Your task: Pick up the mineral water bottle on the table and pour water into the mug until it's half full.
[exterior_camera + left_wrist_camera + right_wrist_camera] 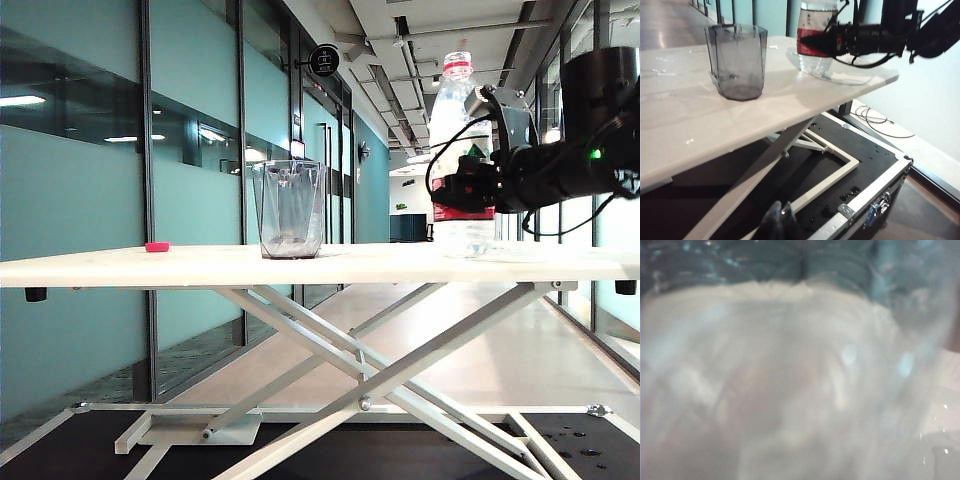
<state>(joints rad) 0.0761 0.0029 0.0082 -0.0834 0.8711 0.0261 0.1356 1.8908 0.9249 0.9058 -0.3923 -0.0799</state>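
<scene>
Fingers of the right gripper (pixel 462 190) are pressing in on the label band of the mineral water bottle (pixel 459 130), one black finger (pixel 815 40) lying across the red part of the label as the left wrist view shows it; they are closed around the bottle's middle, though I cannot tell how firmly they are squeezing. The bottle is standing upright near the right end of the table (pixel 400 265), its base on the tabletop, its red neck ring at the top and no cap on it. In the right wrist view the bottle (pixel 790 380) is filling nearly the whole picture as a blur of clear plastic. The right arm is reaching in level from the right edge of the exterior view.

The mug (pixel 288 208) is sitting upright on the table well to the left of the bottle, clear and faceted, apart from it. Farther left, near the table's left end, a small red cap (pixel 157 246) is lying on the tabletop.

The left gripper (pixel 780 220) is held above the table's level, away from everything on it; only its dark finger tips are showing, lying close together, so they are looking closed with nothing between them
</scene>
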